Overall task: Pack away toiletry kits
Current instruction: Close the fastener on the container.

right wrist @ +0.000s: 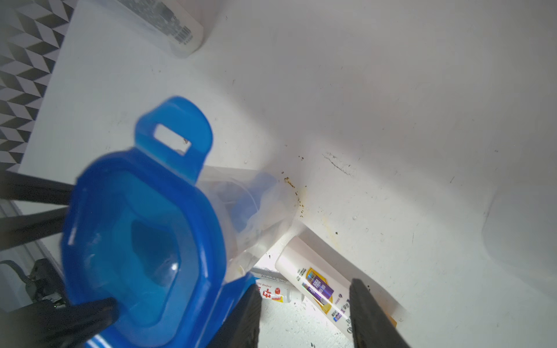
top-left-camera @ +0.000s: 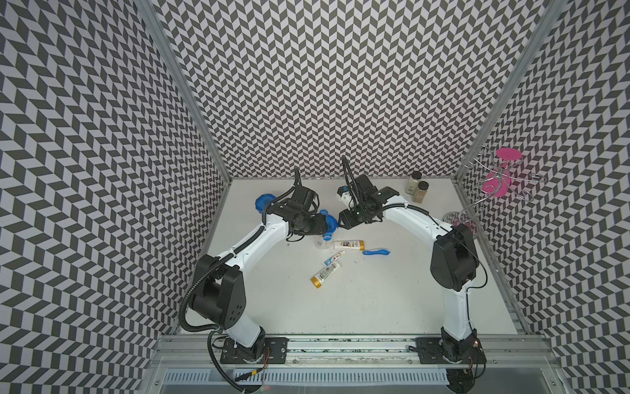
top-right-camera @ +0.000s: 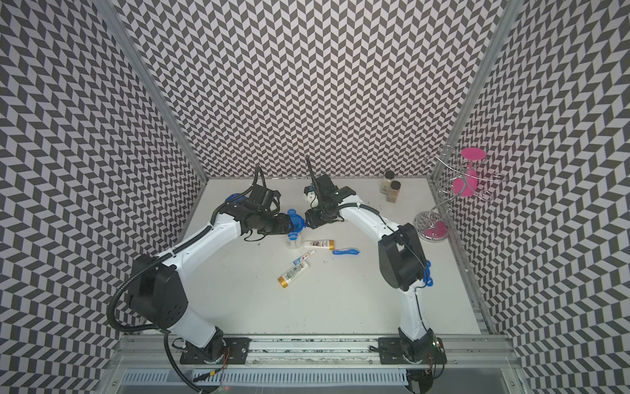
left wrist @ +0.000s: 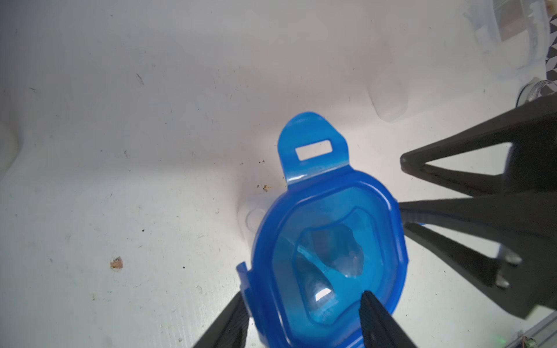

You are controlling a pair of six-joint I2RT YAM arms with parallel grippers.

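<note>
Straddles the blue lid (left wrist: pixel 328 241) on the mid-frame cup (top-left-camera: pixel 322 240) with the left gripper (left wrist: pixel 303 296); clamped or not, cannot tell. Parks the right gripper (right wrist: pixel 304 284) spread and empty at the lid's edge. Leaves open table (top-left-camera: pixel 375 300) lower in frame.

blue lid (left wrist: pixel 331 241), white table (top-left-camera: pixel 375 307), black-and-white chevron walls (top-left-camera: pixel 341 85).

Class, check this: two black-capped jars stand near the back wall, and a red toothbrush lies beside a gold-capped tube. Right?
Not quite. The toothbrush is blue, not red; both top views show it. It does lie beside a gold-capped tube, and the two black-capped jars do stand near the back wall.
</note>
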